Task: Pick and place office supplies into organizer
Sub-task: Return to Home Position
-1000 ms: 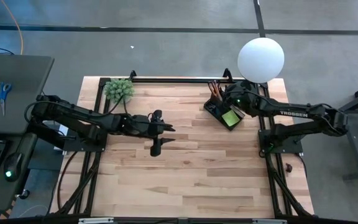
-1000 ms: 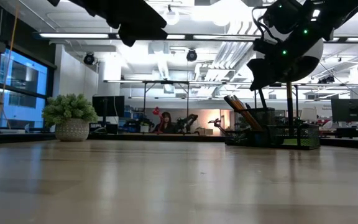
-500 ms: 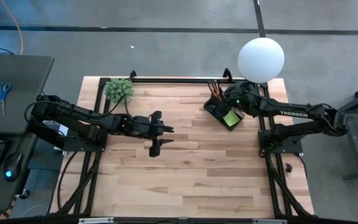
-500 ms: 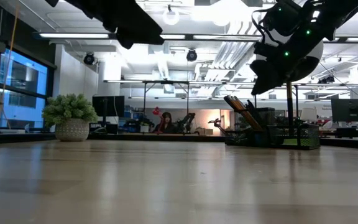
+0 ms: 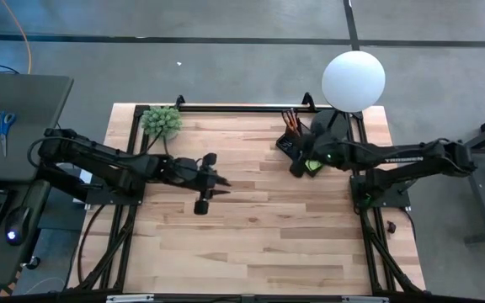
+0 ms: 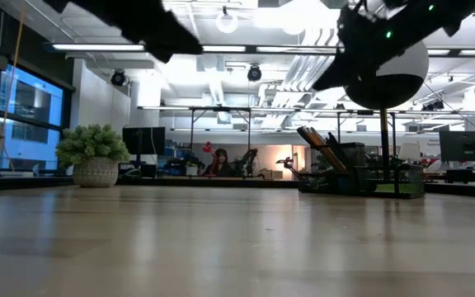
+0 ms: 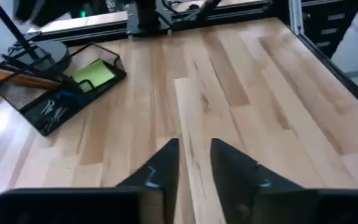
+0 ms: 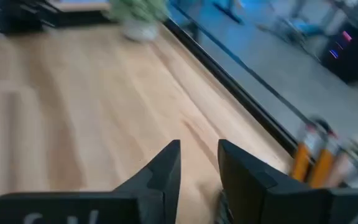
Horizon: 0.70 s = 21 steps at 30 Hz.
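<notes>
The black organizer stands at the table's far right beside the lamp. It holds orange and wooden pencils, which lean out of it, a lime-green sticky-note pad and dark clips. My right gripper hangs in the air just off the organizer's near left corner. In its wrist view the right gripper is open by a narrow gap and holds nothing. My left gripper hovers over the table's middle left and points toward the organizer. It too stands open by a narrow gap in its own view, with nothing between the fingers.
A white globe lamp rises behind the organizer. A small potted plant sits at the far left corner. A black frame rail runs along the far edge. Blue-handled scissors lie on the grey side desk. Bare wood lies between the arms.
My right gripper has swung from above the organizer toward the table's near edge and a little to the left, turning as it went. It now hangs off the organizer's near corner. My left gripper's fingers have drawn closer together.
</notes>
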Motion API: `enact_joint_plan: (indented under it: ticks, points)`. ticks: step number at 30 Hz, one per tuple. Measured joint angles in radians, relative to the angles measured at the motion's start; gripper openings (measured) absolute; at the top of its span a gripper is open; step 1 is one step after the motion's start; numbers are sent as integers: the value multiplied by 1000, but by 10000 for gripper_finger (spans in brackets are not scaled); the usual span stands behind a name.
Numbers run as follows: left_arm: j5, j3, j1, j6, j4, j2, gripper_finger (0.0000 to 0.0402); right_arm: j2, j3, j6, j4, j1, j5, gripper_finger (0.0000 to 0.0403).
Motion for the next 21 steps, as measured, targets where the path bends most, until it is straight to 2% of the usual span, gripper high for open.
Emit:
enact_joint_plan:
  ticks: [4, 7, 10, 15, 18, 21]
  points:
    - [14, -93, 59, -8, 10, -94, 30, -32, -1, -20, 5, 57, -31, 83]
    - [113, -194, 122, -25, 96, -187, 5, -71, -47, -16, 25, 75, -49, 74]
    - [232, -309, 175, -43, 224, -275, 13, -131, -137, 0, 103, 82, -63, 69]
    - [302, -452, 235, -55, 348, -388, 9, -274, -325, -4, 305, 81, -141, 63]
    - [366, -510, 257, -52, 372, -441, 2, -381, -434, -9, 429, 81, -179, 63]
    - [382, -554, 262, -74, 397, -492, 6, -491, -519, -20, 494, 81, -195, 63]
